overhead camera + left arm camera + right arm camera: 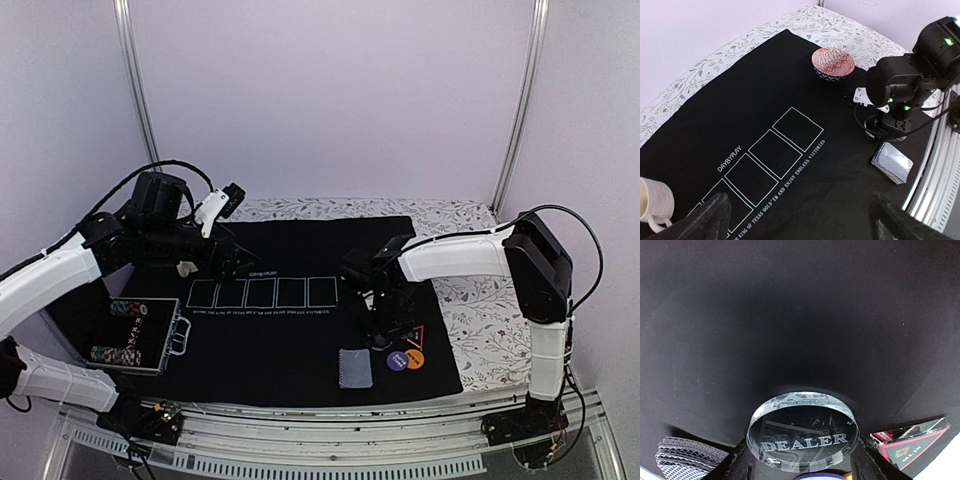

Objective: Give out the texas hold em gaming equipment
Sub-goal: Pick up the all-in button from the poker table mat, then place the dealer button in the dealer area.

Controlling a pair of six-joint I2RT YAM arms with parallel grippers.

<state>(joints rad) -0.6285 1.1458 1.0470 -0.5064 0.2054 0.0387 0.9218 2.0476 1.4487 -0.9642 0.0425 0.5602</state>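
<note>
— While the right arm (455,255) is bent down onto the mat (790,315), how is the right gripper (801,454) set?
— A clear dealer disc (802,432) is flanked by both fingers (737,466); contact cannot be told. Cards (682,460) are cut off left of them. The left gripper (801,200) is held wide.

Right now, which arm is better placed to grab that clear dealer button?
Right. The right end effector flanks the dealer button; the left end effector hangs open across the mat, near the mug.
</note>
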